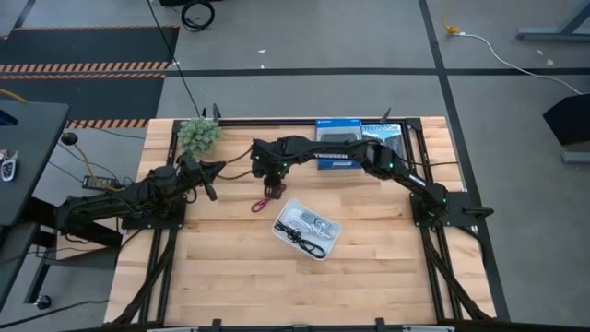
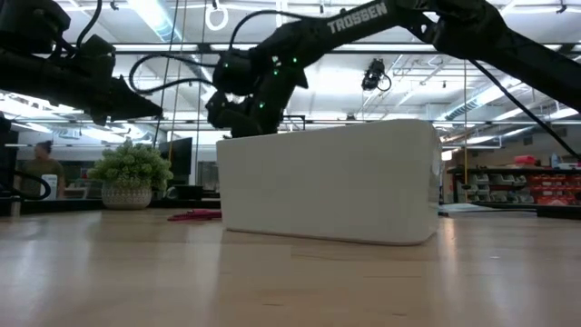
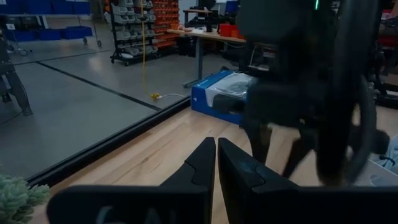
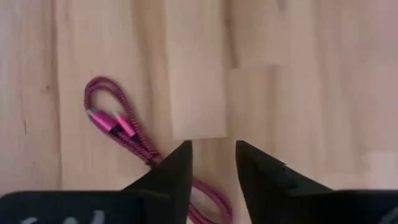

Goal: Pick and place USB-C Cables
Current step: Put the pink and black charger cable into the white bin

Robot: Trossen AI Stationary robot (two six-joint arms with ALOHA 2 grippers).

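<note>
Cables: one maroon [image 4: 118,127] on table, two [image 1: 307,229] in tray [image 1: 332,242].

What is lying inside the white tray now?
In the white tray lie a black cable and a pale cable. The high view cannot tell if the pale coils are one cable or two.

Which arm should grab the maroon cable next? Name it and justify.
Right. Its gripper hangs directly over the maroon cable, jaws open. The left gripper sits off to the side, jaws shut.
</note>
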